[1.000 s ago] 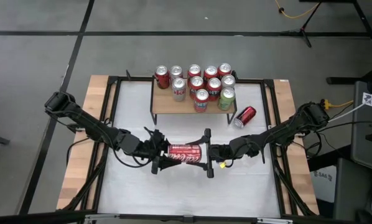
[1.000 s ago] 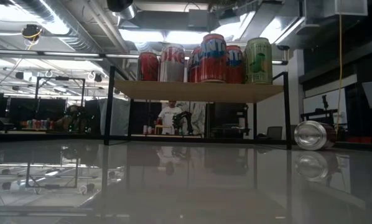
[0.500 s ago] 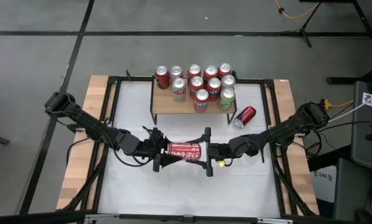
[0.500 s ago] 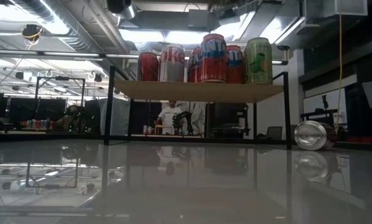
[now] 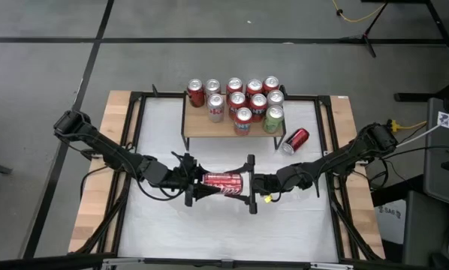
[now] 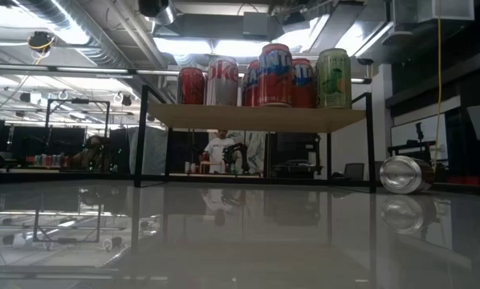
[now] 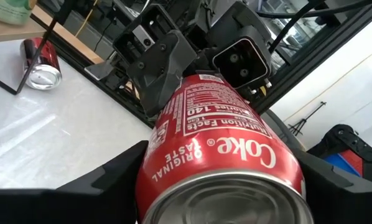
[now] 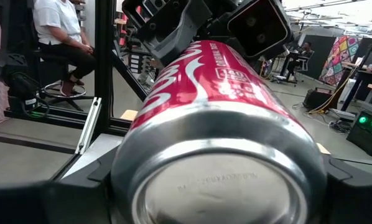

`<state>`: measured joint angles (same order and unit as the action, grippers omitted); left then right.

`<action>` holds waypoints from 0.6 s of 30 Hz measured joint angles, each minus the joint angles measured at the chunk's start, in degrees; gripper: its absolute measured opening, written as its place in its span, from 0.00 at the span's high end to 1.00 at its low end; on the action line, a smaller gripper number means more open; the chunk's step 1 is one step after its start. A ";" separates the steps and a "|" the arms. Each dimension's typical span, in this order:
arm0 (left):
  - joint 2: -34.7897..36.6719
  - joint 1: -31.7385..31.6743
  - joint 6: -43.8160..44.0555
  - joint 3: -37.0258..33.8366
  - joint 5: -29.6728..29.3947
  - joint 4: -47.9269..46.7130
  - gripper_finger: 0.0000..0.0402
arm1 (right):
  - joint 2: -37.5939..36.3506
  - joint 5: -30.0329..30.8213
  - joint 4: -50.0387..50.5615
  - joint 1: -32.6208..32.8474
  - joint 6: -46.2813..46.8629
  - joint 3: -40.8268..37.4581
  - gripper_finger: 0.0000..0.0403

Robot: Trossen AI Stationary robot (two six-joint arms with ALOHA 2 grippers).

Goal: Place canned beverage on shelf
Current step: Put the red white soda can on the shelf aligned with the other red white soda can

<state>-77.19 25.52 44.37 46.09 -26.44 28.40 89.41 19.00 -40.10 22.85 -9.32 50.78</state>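
Observation:
A red Coke can (image 5: 223,182) hangs on its side above the middle of the white table (image 5: 164,232), between my two grippers. My left gripper (image 5: 200,182) is shut on its left end and my right gripper (image 5: 244,182) on its right end. The shelf (image 5: 224,127), a light-wood plank on thin black legs, stands at the table's far side. Several cans (image 5: 239,101) stand upright on it, seen also in the low view (image 6: 274,76). Neither gripper shows in the low view. My left gripper pinches the can's round wall near its left end (image 7: 153,167) between its two fingers (image 7: 108,183). It comes level from the table's left, along the can. The can lies level, clear of the table. My right gripper pinches the can's wall near its right end (image 8: 129,158) between two fingers (image 8: 74,186). It comes level from the table's right, along the can, with the can's end facing its camera. The can is lifted clear.
A loose red can (image 5: 296,140) lies on its side on the table just right of the shelf's right legs (image 6: 404,174). A black frame runs along the table's edges (image 5: 331,150). Beyond the table a person (image 8: 58,31) sits.
My left gripper's fingers have drawn together around the can's left end. The can and my right gripper have kept where they were.

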 joint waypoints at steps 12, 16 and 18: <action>-0.02 0.00 0.00 0.00 0.46 -0.56 0.29 | 0.00 0.25 1.22 -0.02 0.02 0.00 0.19; -0.02 0.00 -0.01 0.00 0.52 -0.72 0.29 | -0.02 0.50 1.25 0.00 0.06 0.00 0.15; 0.00 -0.03 -0.01 0.00 0.84 -0.74 0.29 | -0.02 0.48 1.31 0.00 0.06 0.00 0.13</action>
<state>-77.19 25.48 44.36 46.09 -25.60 27.66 89.38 19.49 -38.79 22.85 -9.26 50.78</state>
